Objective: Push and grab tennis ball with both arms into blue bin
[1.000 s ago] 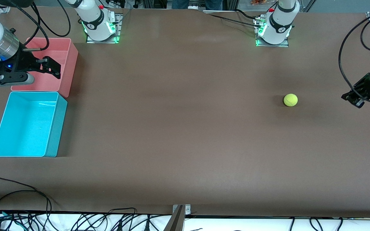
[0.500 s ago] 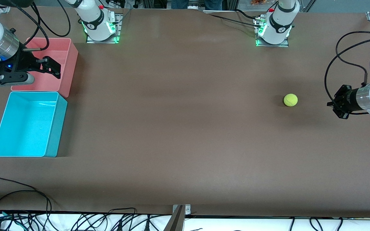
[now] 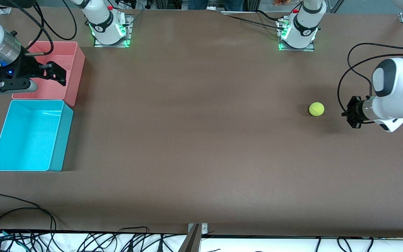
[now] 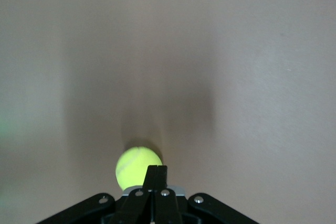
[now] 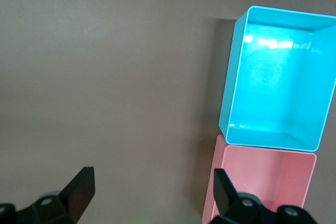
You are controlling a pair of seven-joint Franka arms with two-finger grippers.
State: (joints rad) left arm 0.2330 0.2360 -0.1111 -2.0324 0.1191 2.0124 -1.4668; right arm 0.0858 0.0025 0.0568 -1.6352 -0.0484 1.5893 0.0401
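the left claw (image 3: 349, 117), pressed together, is still coming down at the tennis ball's (image 3: 316, 109) three o'clock – push squarely through its centre toward the blue bin (image 3: 60, 140) at nine o'clock – while the right claw (image 3: 52, 71), spread, waits over the pink bin (image 3: 76, 66).

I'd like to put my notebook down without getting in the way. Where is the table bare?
The widest bare patch lies between the blue bin and the tennis ball, reaching to the table's near edge. It is crowded where the pink bin touches the blue one under the right gripper, and beside the ball, where the left gripper is coming down.
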